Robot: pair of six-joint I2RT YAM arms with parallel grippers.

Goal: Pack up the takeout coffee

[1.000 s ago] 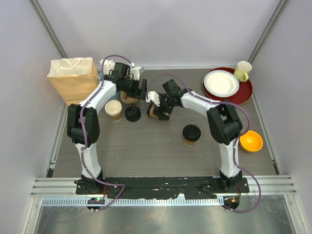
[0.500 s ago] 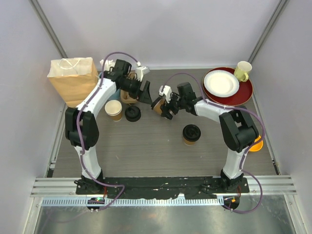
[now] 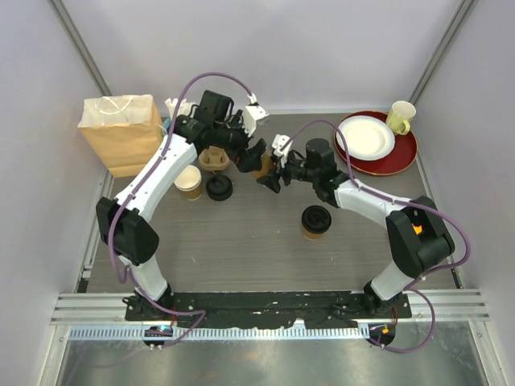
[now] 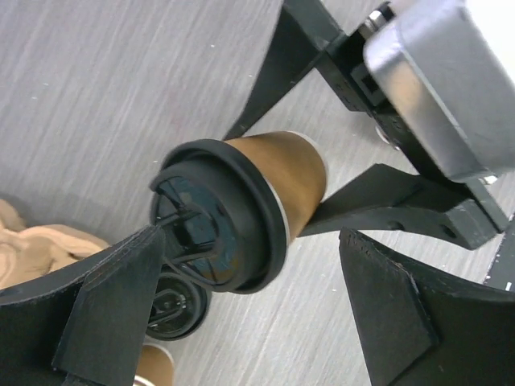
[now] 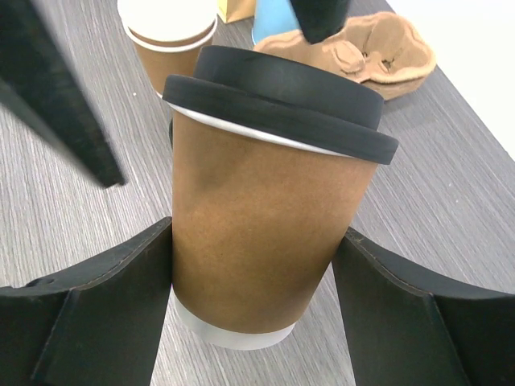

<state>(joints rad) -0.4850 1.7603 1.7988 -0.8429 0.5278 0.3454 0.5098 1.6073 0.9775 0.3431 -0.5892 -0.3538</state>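
Lidded cups [image 3: 315,222], two, apparently one loose lid [image 3: 219,187]

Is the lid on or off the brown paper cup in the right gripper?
On: a round black plastic lid caps the rim of the brown paper cup.

The left arm [image 3: 165,165] and right arm [image 3: 366,201] are wearing white shells over black joints, each trailing a looping purple cable [image 3: 211,77]. Their fingers [image 5: 96,314] are showing as matte black wedges, one pair sitting under a silvery grey housing [image 4: 438,72].
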